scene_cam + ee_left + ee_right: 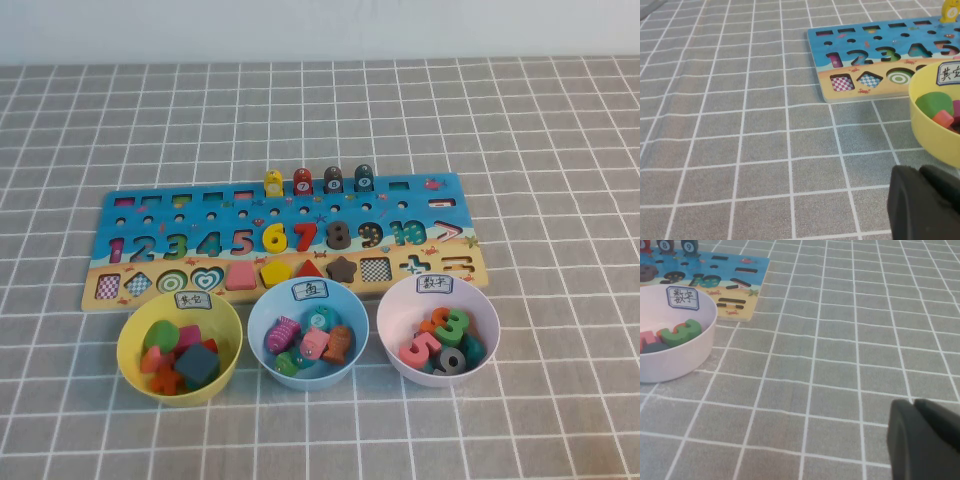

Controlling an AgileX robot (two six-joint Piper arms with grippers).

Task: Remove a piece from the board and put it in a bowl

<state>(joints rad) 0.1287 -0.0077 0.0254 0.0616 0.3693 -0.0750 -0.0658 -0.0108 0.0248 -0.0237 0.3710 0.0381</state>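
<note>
1. The long rectangular blue and sandy-tan wooden puzzle board lies flat on the grey, white-gridded worktop, with coloured numbers across its middle.
2. The small salmon-pink square wooden block sits in the board's near row of shapes, just left of the yellow pentagon block.
3. Three bowls stand in a row just in front of the board. The round yellow plastic bowl with a white handwritten label on its rim is on the robot's left and holds several coloured shape pieces, among them a dark blue square block.
4. The light blue bowl stands in the middle; the pale pink bowl on the right holds number pieces.
5. The left pincer shows only in its wrist view, as a dark mass low over the worktop beside the yellow bowl; it holds nothing, and its fingers appear pressed together.
6. The right pincer likewise hangs over bare worktop, apart from the pink bowl, empty and apparently closed together.
</note>
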